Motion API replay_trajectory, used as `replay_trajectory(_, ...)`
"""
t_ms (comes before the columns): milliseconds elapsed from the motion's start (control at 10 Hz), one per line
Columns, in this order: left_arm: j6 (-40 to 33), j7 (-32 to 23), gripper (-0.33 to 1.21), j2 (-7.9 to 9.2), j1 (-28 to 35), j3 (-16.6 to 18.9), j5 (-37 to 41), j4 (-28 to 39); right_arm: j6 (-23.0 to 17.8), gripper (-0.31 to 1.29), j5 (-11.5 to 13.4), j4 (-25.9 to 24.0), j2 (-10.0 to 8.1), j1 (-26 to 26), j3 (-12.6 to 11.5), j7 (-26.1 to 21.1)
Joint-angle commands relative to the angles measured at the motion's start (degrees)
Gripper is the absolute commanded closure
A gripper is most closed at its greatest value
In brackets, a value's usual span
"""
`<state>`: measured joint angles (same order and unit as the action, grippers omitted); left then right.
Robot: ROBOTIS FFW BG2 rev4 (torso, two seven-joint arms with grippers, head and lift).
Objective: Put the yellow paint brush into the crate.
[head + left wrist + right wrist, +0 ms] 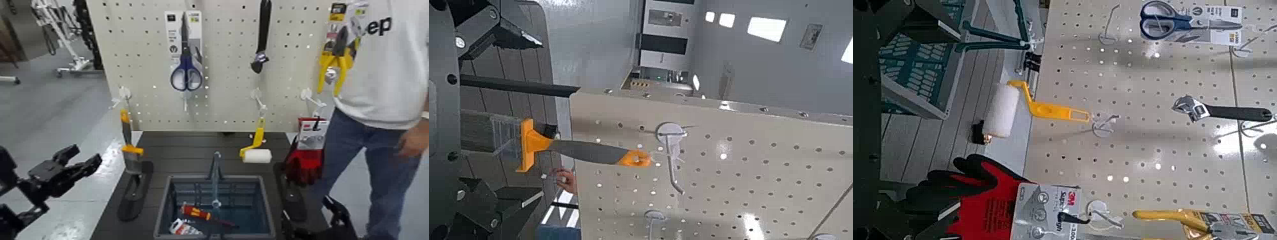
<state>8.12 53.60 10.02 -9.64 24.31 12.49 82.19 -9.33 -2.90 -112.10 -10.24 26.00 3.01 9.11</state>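
Note:
The yellow paint brush [129, 148] hangs from a hook at the lower left of the pegboard, orange handle tip up, grey bristles down. The blue-grey crate [167, 199] stands on the dark table in front of the board, its handle upright. My left gripper [75, 161] is open and empty, left of the table and a little left of and below the brush. In the left wrist view the brush [569, 149] lies ahead between the spread fingers [501, 36]. My right gripper [332, 220] is low at the table's right front, open and empty. The crate also shows in the right wrist view [921, 62].
A person in a white shirt and jeans [383, 83] stands at the right. The pegboard holds scissors [186, 70], a wrench [261, 38], yellow pliers [334, 60], a yellow-handled roller [256, 148] and red gloves [305, 156]. A red screwdriver [199, 214] lies in the crate.

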Motion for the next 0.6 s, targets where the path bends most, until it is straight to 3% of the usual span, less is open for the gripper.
replay_trajectory(100, -0.9, 2.6, 0.29, 1.76, -5.0, -2.3, -1.2, -6.1, 0.0, 0.14, -0.2, 0.4, 0.13, -0.7, 0.4, 0.3)
replay_trajectory(600, -2.8, 4.3, 0.29, 3.87, -12.2, -8.8, -1.1, -14.1, 0.1, 0.14, -0.6, 1.5, 0.40, -2.1, 1.2, 1.4)
